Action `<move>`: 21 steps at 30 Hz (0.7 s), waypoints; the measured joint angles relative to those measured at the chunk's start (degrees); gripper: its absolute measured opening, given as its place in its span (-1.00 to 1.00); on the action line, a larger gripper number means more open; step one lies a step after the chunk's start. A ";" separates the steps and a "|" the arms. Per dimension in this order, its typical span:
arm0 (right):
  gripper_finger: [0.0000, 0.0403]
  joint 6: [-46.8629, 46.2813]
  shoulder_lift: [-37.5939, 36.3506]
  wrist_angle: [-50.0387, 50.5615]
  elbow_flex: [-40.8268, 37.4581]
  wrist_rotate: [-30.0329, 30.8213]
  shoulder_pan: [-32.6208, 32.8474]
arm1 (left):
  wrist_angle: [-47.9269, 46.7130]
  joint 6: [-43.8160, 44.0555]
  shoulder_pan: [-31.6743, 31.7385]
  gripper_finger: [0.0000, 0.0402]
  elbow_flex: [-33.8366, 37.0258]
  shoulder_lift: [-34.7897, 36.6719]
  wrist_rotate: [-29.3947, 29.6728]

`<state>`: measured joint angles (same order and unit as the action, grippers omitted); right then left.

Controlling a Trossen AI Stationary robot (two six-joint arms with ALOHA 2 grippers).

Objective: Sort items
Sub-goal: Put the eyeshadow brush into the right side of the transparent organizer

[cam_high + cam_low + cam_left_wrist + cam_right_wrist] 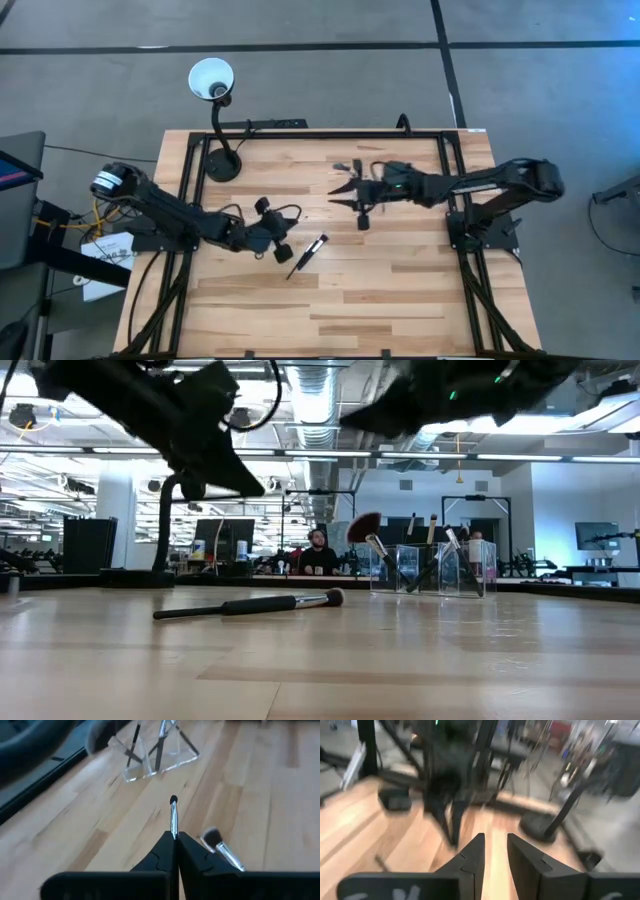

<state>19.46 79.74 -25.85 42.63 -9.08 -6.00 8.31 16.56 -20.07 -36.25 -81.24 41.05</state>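
Observation:
My left gripper [174, 837] hangs above the table's middle [283, 250], shut on a slim brush whose small dark tip [173, 799] points toward the clear holder [155, 752]. A second brush [250, 604] [308, 257] lies flat on the wood just right of that gripper [220, 847]. The holder [430, 570] stands farther back with several brushes leaning in it, one of them fan-shaped [365, 525]. My right gripper [493, 851] is open and hovers over the holder area [338, 196], with nothing between its fingers. My left gripper pinches the brush between its two fingertips. The silvery ferrule [173, 822] sticks straight out ahead of the fingers, which lie along the brush. The handle is hidden behind the fingers. The brush is lifted clear of the table.
A black gooseneck lamp with a white shade [212, 80] stands on its base [223, 165] at the far left corner. A black frame [320, 133] borders the far and side edges. Bare wood [380, 290] stretches along the near half. A person [318, 552] sits in the room beyond.

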 joint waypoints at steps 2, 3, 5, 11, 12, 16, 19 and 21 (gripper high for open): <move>-0.60 -1.53 4.44 0.56 1.80 -0.01 0.12 | 0.01 -1.69 0.63 -0.95 0.01 2.06 -1.58; -0.59 -2.71 6.11 0.68 2.59 0.00 0.13 | 0.09 -2.76 0.92 -0.95 0.00 2.79 -2.30; -0.54 -4.92 8.79 1.07 4.70 -0.04 0.13 | 0.02 -4.96 1.27 -0.95 0.00 3.63 -3.37; -0.31 -6.80 14.64 8.04 9.69 -0.10 0.29 | 0.10 -7.33 2.02 -0.95 0.75 3.94 -4.47; -0.28 -7.02 14.94 8.67 10.13 -0.25 0.35 | 0.20 -7.35 2.19 -0.95 1.08 3.94 -4.47; -0.18 -5.61 16.49 9.79 10.87 -1.78 0.37 | 0.38 -7.15 2.29 -0.95 2.31 3.94 -4.47; -0.17 -5.51 17.86 9.12 11.98 -2.10 0.37 | 0.81 -7.13 2.25 -0.95 2.69 3.94 -4.42; -0.17 -4.43 19.82 8.75 13.47 -3.25 0.35 | 1.76 -7.12 2.25 -0.95 2.69 3.94 -4.38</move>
<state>15.04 99.57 -17.09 56.10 -12.33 -5.65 10.07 9.44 -17.82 -33.56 -77.30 36.67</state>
